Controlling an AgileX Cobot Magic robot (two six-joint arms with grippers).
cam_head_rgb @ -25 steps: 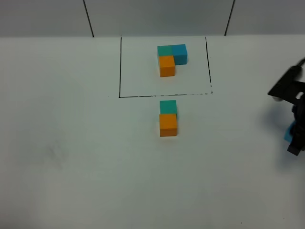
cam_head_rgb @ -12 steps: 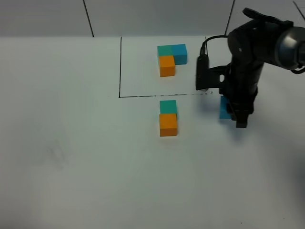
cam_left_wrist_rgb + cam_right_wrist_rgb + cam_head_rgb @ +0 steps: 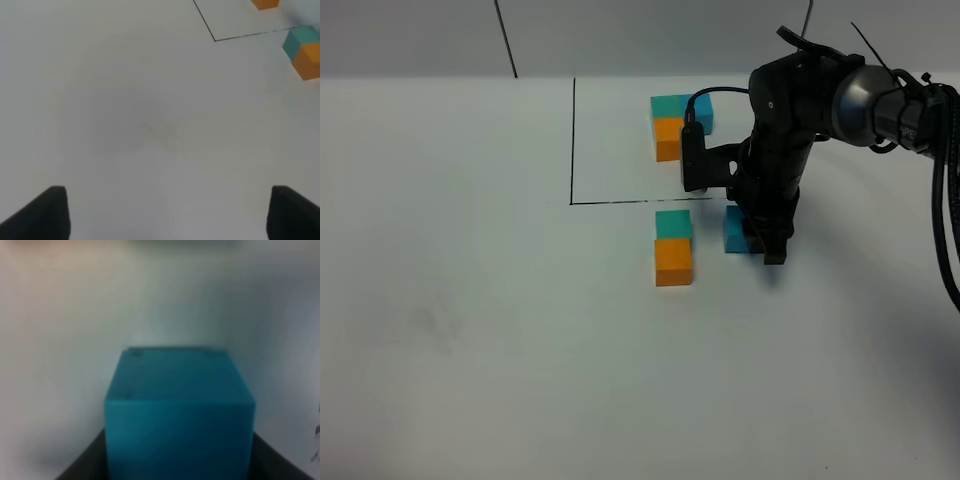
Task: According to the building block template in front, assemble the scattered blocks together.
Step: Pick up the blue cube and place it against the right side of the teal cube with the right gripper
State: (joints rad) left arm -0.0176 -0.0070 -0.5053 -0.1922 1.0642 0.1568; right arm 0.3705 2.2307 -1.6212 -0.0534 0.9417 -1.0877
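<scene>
Currently two of three scattered blocks joined on desk (image 3: pixel 470 300): orange cube (image 3: pixel 673 262) nearest, teal cube (image 3: pixel 673 224) touching behind it. Blue cube (image 3: pixel 735 230) pinched in right hand (image 3: pixel 757 240), near teal cube's right side, gap remaining. Left hand (image 3: pixel 165 212) spread, idle over bare desk. Farthest: template (image 3: pixel 675 125) inside black outline (image 3: pixel 572 140). Remaining, by estimate: seat blue against teal, release.

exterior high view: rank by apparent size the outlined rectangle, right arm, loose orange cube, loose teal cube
1. Right arm, widest span.
2. Outlined rectangle, partly hidden by the arm.
3. Loose orange cube, looks slightly larger than the teal.
4. Loose teal cube.
The orange sits nearer the camera and shows its front face, so they may be equal.
</scene>
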